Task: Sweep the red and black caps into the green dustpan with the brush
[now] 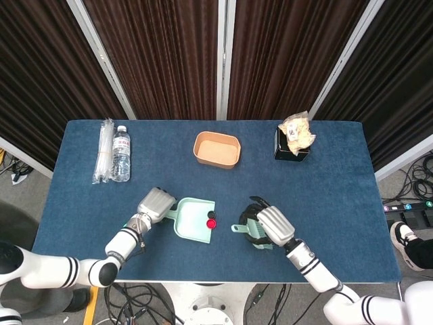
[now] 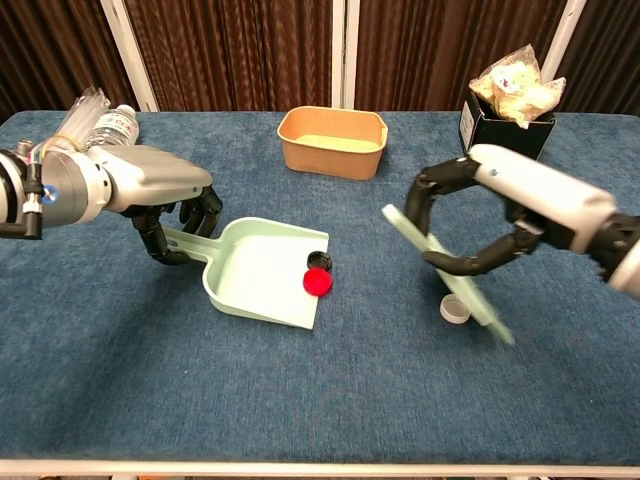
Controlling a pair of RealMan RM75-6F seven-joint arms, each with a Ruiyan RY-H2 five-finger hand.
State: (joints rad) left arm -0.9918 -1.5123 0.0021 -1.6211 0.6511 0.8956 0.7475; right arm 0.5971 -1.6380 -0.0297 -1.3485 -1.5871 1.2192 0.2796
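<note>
Red cap point(image 2: 318, 283) and black cap point(image 2: 320, 261) lie in dustpan point(image 2: 258, 280), handle grasped by left hand point(image 2: 165, 205); right hand point(image 2: 475, 225) grasps brush point(image 2: 440, 270) beside white cap point(image 2: 455, 309); sweeping looks unfinished.

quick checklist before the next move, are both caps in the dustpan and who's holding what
1. Red cap inside the green dustpan: ok.
2. Black cap inside the dustpan, at its open edge: ok.
3. Left hand grips the dustpan handle: ok.
4. Right hand holds the brush, lifted clear of the dustpan: ok.
5. White cap on the table under the brush; whether bristles touch it: cannot tell.
</note>
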